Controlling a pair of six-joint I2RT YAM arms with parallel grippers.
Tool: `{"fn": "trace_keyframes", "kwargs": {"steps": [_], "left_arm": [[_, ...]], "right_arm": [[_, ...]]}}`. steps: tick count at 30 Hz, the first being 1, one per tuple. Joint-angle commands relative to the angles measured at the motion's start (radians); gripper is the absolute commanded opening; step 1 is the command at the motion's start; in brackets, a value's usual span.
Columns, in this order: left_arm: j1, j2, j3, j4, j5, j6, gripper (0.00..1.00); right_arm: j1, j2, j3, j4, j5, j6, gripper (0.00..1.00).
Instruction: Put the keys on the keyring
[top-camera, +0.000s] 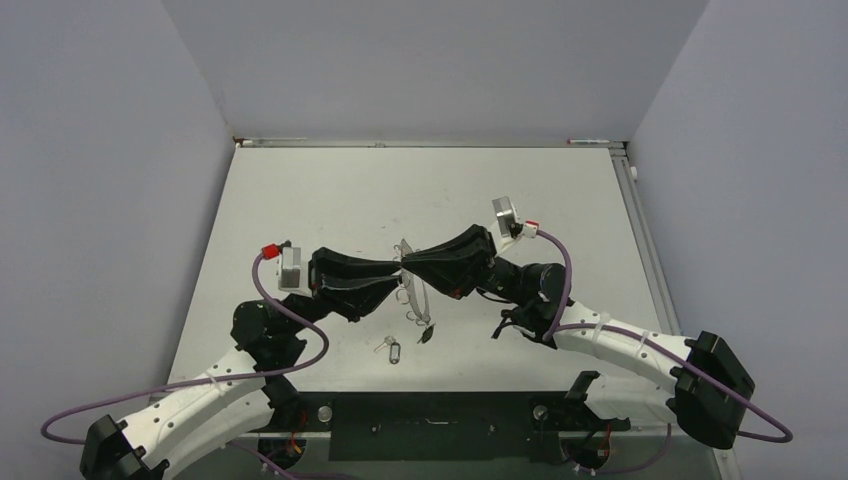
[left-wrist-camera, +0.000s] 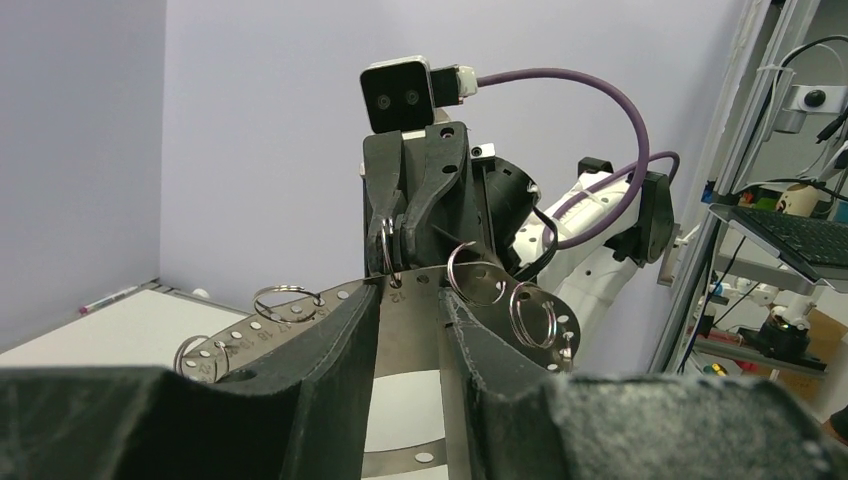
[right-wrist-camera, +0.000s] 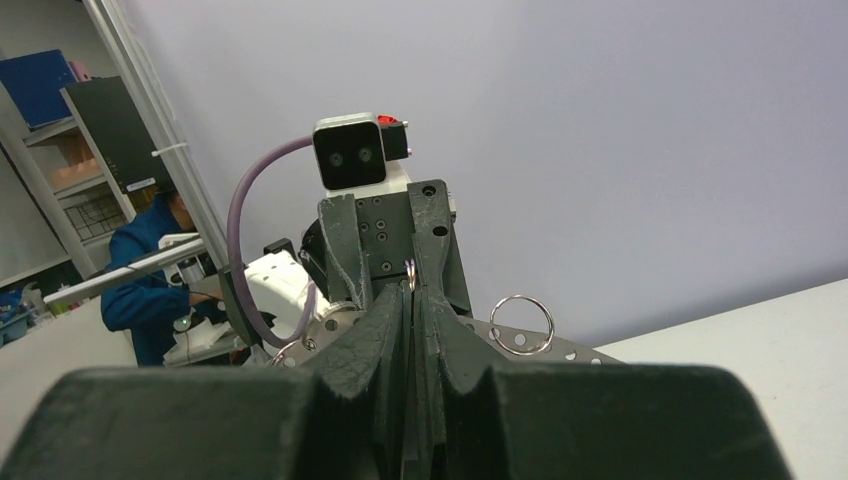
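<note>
The left gripper (top-camera: 398, 275) reaches in from the left over the middle of the worktop (top-camera: 300, 190). Its fingers (left-wrist-camera: 340, 340) stand partway apart at a thin metal plate (left-wrist-camera: 240, 335) that is held clear of the worktop. The plate is a curved strip with a row of small numbered holes. Several wire rings hang through those holes: two (left-wrist-camera: 285, 300) left of the fingers, and two (left-wrist-camera: 475, 275) (left-wrist-camera: 535, 315) right of them.

The keys (top-camera: 393, 350) lie flat on the worktop, nearer than the meeting grippers. They are closer to the near edge than the far one and well in from both side edges. The clearest is tiny, flat and silvery, much smaller than either gripper. Its long axis runs roughly from the near edge toward the far edge, a little tilted. Which end is the head is too small to tell. Just right of it and slightly farther back lies a darker piece (top-camera: 426, 334), turned at a slant, its shape not clear.

The right gripper (top-camera: 406, 259) comes in from the right and faces the left one tip to tip. Its fingers are pressed together on a keyring (left-wrist-camera: 386, 245) that sits upright at the plate's top edge, above the hole marked 12. The keys are apart from the keyring and from both grippers.
</note>
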Motion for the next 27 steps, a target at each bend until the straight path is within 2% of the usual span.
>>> {"fn": "trace_keyframes", "kwargs": {"steps": [1, 19, 27], "left_arm": [[-0.015, 0.000, 0.040, 0.044, -0.036, 0.038, 0.24], [-0.044, -0.037, 0.012, 0.093, -0.106, 0.062, 0.22], [-0.054, -0.027, 0.007, 0.092, -0.104, 0.070, 0.15]], "right_arm": [[0.018, -0.031, 0.000, 0.036, -0.013, -0.017, 0.05], [0.034, -0.033, 0.008, 0.004, -0.024, -0.029, 0.05], [0.042, -0.031, 0.007, 0.026, -0.011, -0.027, 0.05]]}}
